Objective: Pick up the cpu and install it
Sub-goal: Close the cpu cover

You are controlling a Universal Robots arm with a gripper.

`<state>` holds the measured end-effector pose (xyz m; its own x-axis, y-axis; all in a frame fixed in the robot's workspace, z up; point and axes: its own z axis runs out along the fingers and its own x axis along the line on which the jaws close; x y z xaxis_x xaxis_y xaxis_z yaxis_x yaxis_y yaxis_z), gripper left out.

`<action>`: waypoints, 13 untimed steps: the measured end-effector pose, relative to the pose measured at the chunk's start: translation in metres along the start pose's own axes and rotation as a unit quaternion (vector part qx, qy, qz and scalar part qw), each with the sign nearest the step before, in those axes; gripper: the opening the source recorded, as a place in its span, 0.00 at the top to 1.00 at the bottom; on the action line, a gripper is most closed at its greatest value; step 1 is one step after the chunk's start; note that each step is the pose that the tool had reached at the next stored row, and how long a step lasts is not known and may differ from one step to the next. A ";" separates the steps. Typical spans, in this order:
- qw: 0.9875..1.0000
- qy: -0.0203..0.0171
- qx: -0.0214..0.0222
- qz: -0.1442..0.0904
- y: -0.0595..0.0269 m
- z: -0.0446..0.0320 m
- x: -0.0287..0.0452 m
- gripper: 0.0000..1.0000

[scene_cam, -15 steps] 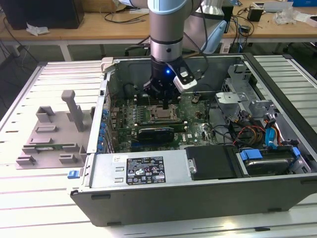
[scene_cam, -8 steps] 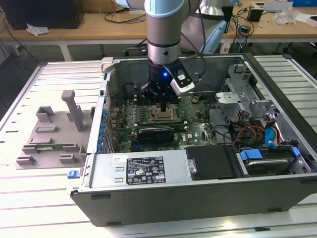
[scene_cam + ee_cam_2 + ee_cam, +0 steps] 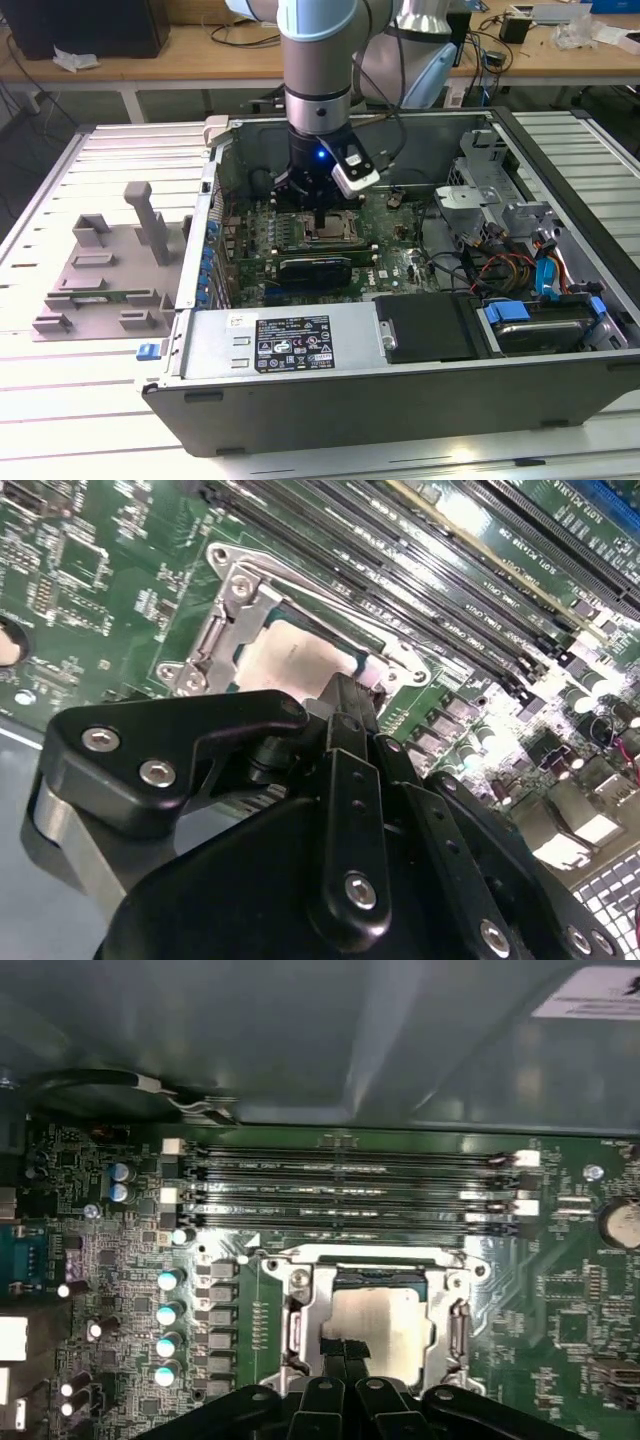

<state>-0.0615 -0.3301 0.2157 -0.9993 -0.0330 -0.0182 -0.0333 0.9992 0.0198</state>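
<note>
Slatted worktop (image 3: 70, 400), open PC case (image 3: 420, 400), and the claw (image 3: 346, 1350) is clenched, tips at the cpu (image 3: 390, 1320) lying in the socket (image 3: 296, 1330), so seating step I'd say, wants keeping square.

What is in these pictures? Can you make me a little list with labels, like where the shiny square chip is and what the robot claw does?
place: open computer case on a slatted table
cpu: lying flat inside the metal socket frame on the green motherboard
gripper: shut, tips down at one edge of the cpu's top
memory slots: long dark rows beside the socket
outside the case: grey holder, on the exterior view's left
</note>
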 end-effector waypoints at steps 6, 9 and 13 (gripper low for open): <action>1.000 0.000 0.000 0.000 0.0003 0.0065 0.0114 0.89; 1.000 0.000 0.000 0.000 0.0002 0.0089 0.0130 0.89; 1.000 0.000 0.000 0.000 0.0001 0.0125 0.0140 0.89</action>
<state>-0.0753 -0.3302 0.2029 -0.9993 -0.0330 -0.0179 -0.0334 0.9992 0.0199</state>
